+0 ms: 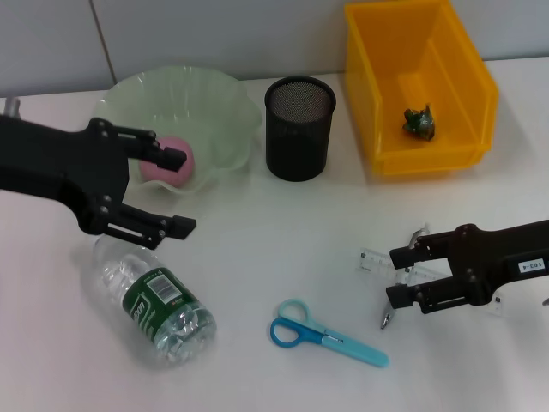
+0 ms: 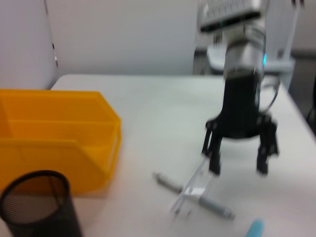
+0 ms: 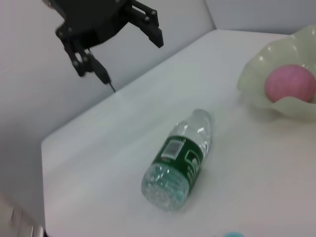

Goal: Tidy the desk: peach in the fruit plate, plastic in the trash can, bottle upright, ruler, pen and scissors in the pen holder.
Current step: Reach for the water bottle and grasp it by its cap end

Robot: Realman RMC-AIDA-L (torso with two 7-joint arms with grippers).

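The pink peach [image 1: 165, 165] lies in the pale green fruit plate [image 1: 225, 103]. My left gripper [image 1: 176, 191] hangs open beside the plate and above the neck end of the clear bottle [image 1: 159, 300], which lies on its side. A crumpled green plastic piece [image 1: 419, 122] sits in the yellow trash can [image 1: 467, 69]. My right gripper [image 1: 396, 276] is open, just over the clear ruler [image 1: 377, 260] and the grey pen [image 2: 170, 183], which cross each other. The blue scissors [image 1: 326, 333] lie flat at the front. The black mesh pen holder [image 1: 298, 127] stands between plate and bin.
The right wrist view shows the bottle [image 3: 180, 160], the peach [image 3: 290, 84] and the left gripper [image 3: 126, 49] farther off. The table's left edge [image 3: 44, 148] is well beyond the bottle. A wall stands behind the table.
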